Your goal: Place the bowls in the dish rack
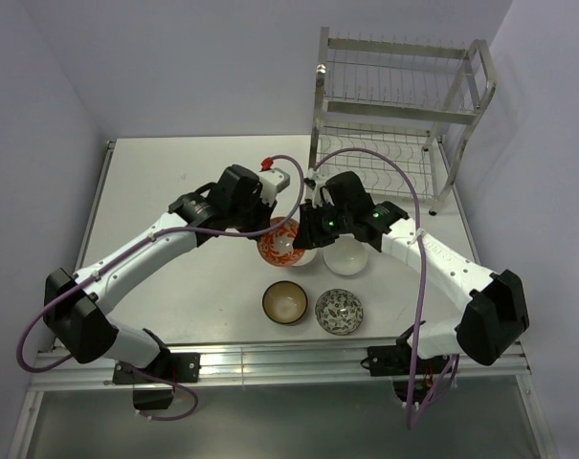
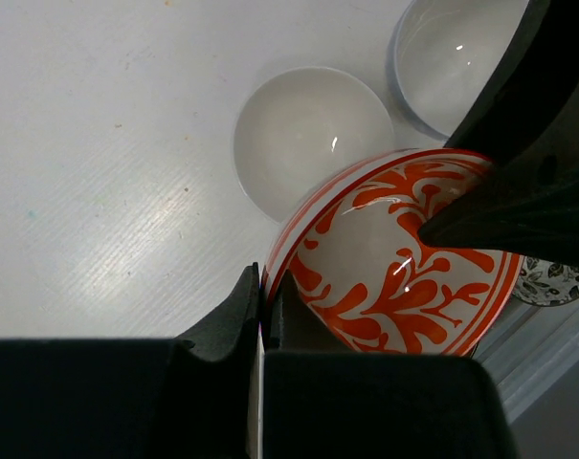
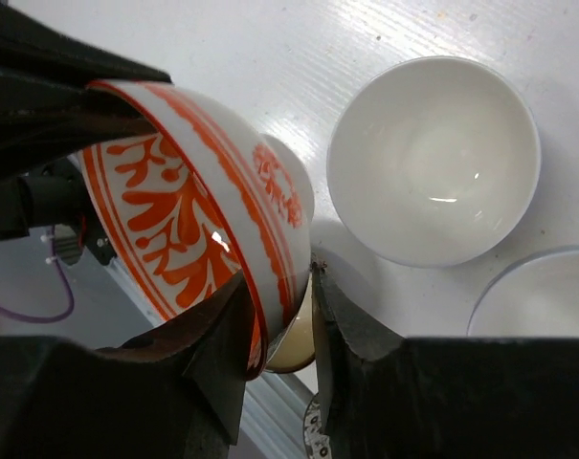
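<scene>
- Left gripper (image 2: 265,292) pinches the orange bowl (image 2: 394,258) by its rim, tilted above the table (image 2: 98,143).
- Right gripper (image 3: 279,279) straddles the opposite rim.
- White bowl (image 2: 308,134) and second white bowl (image 2: 452,57) rest beneath.
- Brown bowl (image 1: 284,303) and grey bowl (image 1: 339,311) sit at 6 o'clock.
- Rack (image 1: 394,115) stands at 1 o'clock.

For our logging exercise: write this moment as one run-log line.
orange bowl: lifted, tilted | left gripper: shut on rim | right gripper: straddling rim, grip unclear
</scene>
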You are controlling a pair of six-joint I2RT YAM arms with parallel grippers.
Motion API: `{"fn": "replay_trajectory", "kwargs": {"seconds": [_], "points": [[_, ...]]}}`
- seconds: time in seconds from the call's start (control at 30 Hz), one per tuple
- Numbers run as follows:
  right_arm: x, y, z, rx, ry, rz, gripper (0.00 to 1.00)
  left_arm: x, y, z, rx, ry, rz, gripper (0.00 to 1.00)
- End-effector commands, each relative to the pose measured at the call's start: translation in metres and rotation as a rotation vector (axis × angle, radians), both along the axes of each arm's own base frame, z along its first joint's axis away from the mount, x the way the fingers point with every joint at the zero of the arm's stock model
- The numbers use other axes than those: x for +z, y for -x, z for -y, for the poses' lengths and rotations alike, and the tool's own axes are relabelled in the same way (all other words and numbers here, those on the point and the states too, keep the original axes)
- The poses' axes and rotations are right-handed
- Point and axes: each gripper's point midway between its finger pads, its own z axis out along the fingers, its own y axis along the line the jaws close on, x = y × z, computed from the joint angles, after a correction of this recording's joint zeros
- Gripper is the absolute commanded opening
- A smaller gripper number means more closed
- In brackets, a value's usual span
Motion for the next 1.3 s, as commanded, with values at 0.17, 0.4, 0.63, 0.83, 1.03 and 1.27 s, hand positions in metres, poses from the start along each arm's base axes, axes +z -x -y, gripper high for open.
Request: {"fn": "replay_trajectory", "kwargs": {"seconds": [0.17, 0.4, 0.63, 0.83, 1.03, 1.27], "points": [[0.038, -0.032, 0.006, -0.152, -0.029, 0.167, 0.39, 0.023, 0.008, 0.024, 0.056, 0.178, -0.065, 0.0], [0.077, -0.067, 0.029, -0.362, -0.049, 0.358, 0.34, 0.031, 0.006, 0.037, 0.08, 0.285, -0.196, 0.0], [0.1, -0.078, 0.024, -0.372, -0.09, 0.436, 0.34, 0.036, 0.017, 0.05, -0.012, 0.368, -0.31, 0.0], [0.104, -0.074, 0.02, -0.294, -0.071, 0.482, 0.34, 0.04, 0.013, 0.045, -0.004, 0.396, -0.328, 0.0], [0.093, -0.058, 0.022, -0.196, -0.027, 0.523, 0.37, 0.045, 0.012, 0.038, -0.013, 0.393, -0.291, 0.0], [0.088, -0.053, 0.019, -0.177, -0.006, 0.513, 0.38, 0.047, 0.011, 0.039, -0.018, 0.398, -0.289, 0.0]]}}
